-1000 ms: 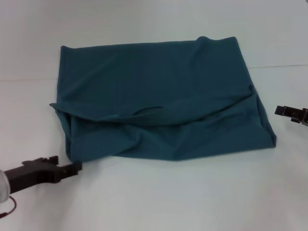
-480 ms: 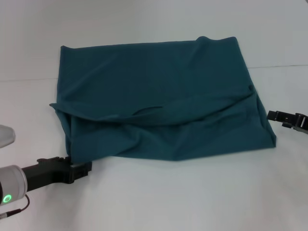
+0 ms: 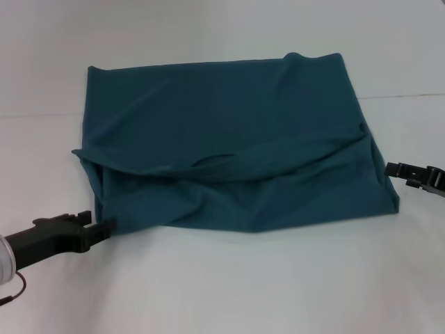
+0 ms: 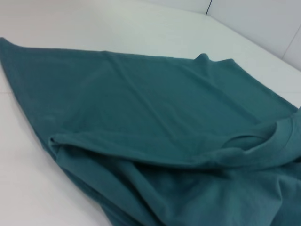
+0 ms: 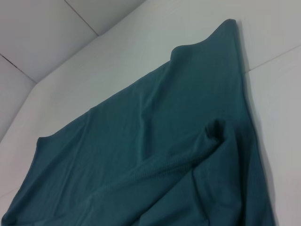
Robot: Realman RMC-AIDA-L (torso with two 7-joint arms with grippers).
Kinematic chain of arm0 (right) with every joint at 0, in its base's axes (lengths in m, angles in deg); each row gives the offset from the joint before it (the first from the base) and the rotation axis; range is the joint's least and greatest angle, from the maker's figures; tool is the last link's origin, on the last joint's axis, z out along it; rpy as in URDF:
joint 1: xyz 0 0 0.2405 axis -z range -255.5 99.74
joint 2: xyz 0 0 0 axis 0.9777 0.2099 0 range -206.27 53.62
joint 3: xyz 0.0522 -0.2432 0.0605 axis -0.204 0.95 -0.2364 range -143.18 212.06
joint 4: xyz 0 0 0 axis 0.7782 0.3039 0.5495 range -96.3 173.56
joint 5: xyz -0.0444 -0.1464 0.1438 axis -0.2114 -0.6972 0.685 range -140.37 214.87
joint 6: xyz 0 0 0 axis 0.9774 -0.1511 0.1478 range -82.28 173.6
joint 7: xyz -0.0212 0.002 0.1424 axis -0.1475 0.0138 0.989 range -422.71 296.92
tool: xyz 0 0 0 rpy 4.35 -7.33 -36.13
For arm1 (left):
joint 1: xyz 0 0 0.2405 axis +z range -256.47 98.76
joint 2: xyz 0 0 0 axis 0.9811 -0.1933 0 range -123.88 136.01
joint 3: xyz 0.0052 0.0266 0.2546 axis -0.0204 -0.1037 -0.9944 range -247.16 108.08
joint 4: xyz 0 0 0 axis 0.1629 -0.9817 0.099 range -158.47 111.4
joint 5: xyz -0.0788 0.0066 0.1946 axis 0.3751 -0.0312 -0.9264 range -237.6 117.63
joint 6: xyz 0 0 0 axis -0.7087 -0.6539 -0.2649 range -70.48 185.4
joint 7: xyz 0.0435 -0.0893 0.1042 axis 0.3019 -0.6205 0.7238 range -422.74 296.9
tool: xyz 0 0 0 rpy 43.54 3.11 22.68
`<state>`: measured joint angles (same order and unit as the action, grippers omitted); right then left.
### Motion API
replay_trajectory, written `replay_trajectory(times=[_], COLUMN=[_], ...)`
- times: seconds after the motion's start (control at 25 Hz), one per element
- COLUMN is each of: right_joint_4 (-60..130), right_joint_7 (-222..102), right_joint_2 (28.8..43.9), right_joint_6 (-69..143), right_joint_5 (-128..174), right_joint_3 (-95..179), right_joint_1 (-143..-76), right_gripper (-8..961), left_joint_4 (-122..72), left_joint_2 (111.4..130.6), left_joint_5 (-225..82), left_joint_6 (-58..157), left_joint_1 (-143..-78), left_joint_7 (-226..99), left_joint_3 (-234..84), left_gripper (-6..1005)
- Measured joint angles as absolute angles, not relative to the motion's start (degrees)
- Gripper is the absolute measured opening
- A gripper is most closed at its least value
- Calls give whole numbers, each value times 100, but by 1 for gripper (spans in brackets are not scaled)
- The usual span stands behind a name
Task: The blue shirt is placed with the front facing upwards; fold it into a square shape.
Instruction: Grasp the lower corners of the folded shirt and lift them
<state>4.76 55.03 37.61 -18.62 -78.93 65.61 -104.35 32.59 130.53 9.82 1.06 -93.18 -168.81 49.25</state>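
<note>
Blue shirt [image 3: 229, 139] lies half-folded on the surface [image 3: 278, 278], plain side up. Left pincer [image 3: 104, 228] touches its near corner, right pincer [image 3: 398, 169] beside the opposite edge; the left is half open, the right spread wide. Next: pinch both edges for another fold.

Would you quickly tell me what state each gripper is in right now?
Left gripper: at the blue shirt's near left corner; half open.
Right gripper: beside the shirt's right edge; wide open.

Bright, even overhead light, white table [image 3: 278, 292] nearly washed out, soft faint shadows under the blue shirt [image 3: 229, 146] folds, wrist views slightly soft, no glare
</note>
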Motion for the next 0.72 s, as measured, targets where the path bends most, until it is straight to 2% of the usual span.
replay_trajectory(times=[0.32, 0.52, 0.64, 0.72], right_joint_4=[468, 482, 490, 499], right_joint_7=[5505, 5505, 5504, 5503], right_joint_2=[3767, 3753, 3748, 3744], right_joint_6=[-1842, -1800, -1798, -1794], right_joint_5=[-7905, -7905, -7905, -7905], right_joint_3=[6568, 6564, 6564, 6564], right_joint_1=[-10449, -10444, -10459, -10465], right_gripper=[766, 766, 766, 767], left_joint_4=[2992, 2799, 2685, 2676], left_joint_2=[13011, 13005, 13006, 13007], left_joint_5=[1525, 1482, 1478, 1478], left_joint_6=[77, 113, 158, 200], left_joint_1=[-9325, -9413, -9456, -9459], left_joint_7=[-16439, -16402, -16352, -16343], left_joint_3=[4975, 4960, 4986, 4969], left_gripper=[552, 778, 821, 813])
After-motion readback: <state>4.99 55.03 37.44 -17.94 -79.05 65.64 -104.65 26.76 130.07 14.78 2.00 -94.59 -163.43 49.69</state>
